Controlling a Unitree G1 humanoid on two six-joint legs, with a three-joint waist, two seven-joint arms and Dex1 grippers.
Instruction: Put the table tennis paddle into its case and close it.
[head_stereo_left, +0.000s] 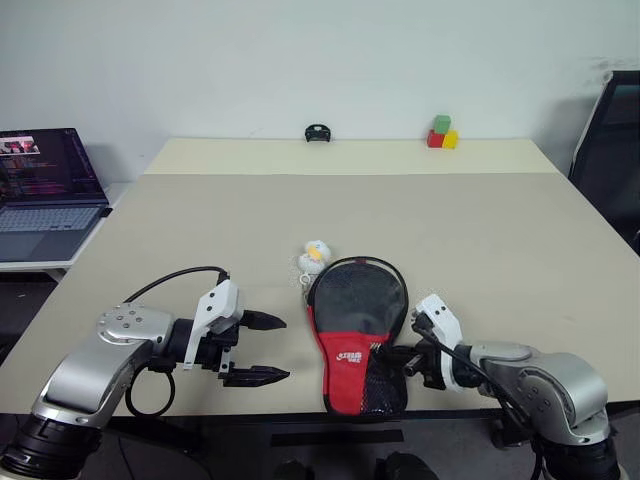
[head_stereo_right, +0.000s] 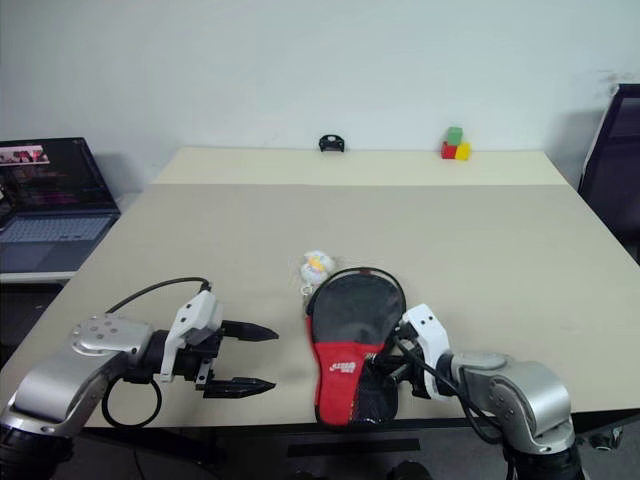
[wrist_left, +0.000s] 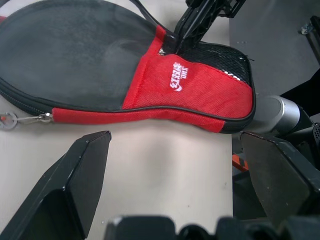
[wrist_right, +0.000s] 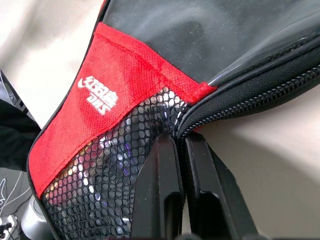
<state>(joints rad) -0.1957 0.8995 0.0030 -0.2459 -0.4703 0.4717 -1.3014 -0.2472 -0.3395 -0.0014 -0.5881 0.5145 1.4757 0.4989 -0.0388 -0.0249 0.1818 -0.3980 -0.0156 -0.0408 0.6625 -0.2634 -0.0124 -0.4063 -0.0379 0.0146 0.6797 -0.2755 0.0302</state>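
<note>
The case (head_stereo_left: 355, 320), black fabric with a red lower panel, white logo and mesh pocket, lies flat near the table's front edge. The paddle is hidden from view. My right gripper (head_stereo_left: 408, 362) is shut at the case's right edge beside the mesh pocket. In the right wrist view the zip (wrist_right: 250, 100) runs straight into the closed fingertips of the right gripper (wrist_right: 180, 137); the pull itself is hidden. My left gripper (head_stereo_left: 283, 348) stands open just left of the case, touching nothing. The left wrist view shows the case (wrist_left: 100, 55) beyond its spread fingers.
A small white and yellow toy (head_stereo_left: 315, 255) lies at the case's far end. A metal clip (wrist_left: 30, 119) hangs off the case's edge. A laptop (head_stereo_left: 45, 190) sits on a side table to the left. Coloured blocks (head_stereo_left: 442, 133) and a small black object (head_stereo_left: 318, 133) stand at the back edge.
</note>
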